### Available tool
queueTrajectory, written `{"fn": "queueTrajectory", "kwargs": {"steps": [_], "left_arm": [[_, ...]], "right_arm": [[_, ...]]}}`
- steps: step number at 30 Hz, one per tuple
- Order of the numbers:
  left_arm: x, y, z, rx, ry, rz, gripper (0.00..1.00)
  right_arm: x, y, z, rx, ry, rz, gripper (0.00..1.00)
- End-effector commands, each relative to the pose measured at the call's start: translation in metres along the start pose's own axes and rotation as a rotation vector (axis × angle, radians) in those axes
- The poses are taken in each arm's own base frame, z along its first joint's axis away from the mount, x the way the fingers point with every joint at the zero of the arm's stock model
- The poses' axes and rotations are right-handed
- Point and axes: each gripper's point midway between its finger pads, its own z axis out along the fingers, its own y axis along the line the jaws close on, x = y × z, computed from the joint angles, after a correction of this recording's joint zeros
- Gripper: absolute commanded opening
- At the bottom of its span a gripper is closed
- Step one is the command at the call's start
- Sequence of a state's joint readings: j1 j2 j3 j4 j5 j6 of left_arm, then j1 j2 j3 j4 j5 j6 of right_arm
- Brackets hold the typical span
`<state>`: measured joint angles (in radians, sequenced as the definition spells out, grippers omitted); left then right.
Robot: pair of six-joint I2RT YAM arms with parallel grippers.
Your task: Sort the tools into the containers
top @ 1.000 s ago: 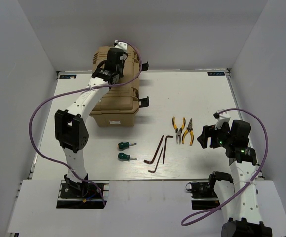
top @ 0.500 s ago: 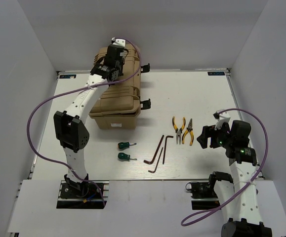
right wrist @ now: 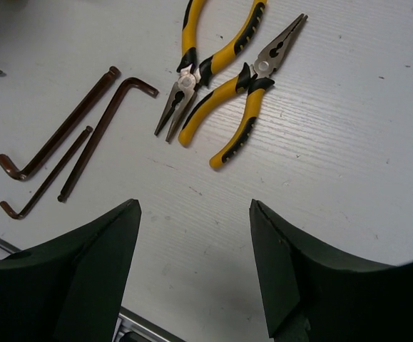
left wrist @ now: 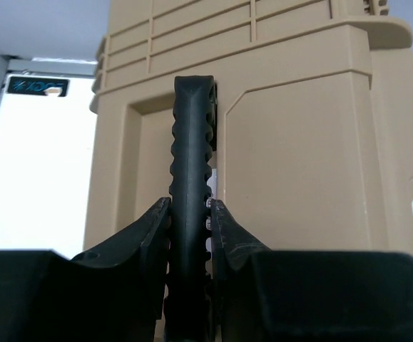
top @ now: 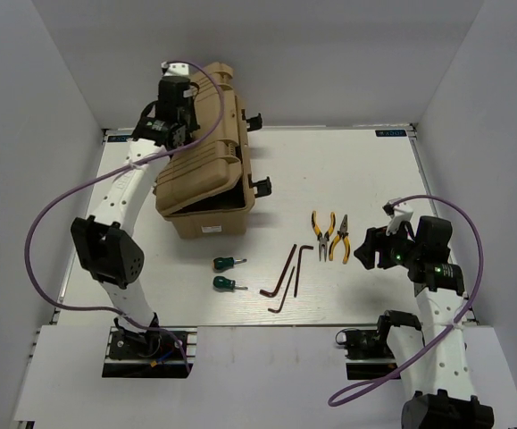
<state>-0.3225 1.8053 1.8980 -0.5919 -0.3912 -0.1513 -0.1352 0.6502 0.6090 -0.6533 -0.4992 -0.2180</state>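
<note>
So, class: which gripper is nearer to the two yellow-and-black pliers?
Right. The right gripper hovers open just right of the pliers. The left gripper is far off at the back left, shut on the black handle of the tan case.

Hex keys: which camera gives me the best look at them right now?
Right wrist. All three hex keys lie close and sharp there, their bends clearly visible. Top external shows them too, but small and thin, beside the pliers. Left wrist shows none, only the tan case.
</note>
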Motion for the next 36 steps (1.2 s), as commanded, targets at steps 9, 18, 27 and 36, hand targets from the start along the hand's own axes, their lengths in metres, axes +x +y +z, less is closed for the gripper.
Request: {"fn": "queueTrajectory", "kwargs": {"steps": [9,18,27,36], "left_arm": [[-0.101,0.092,-0.065,-0.054,-0.289,-0.258,0.0],[-0.096,0.084,-0.047,0.127,-0.222,-0.335,0.0],[-0.082,0.072,-0.034,0.222,-0.165,-0.335,0.0],[-0.072,0.073,-0.031,0.227,-0.137,-0.326,0.0]], "right_arm": [[-0.031,0.033,-0.003,-0.215,-0.04,-0.028,0.63],[-0.124,0.055,0.029,-0.509,-0.087,0.079,0.63],[-0.187,0.111,0.136,-0.657,0.018,0.193,0.72],[-0.2,0.167,0.22,-0.723,0.137,0.204,0.78]]}}
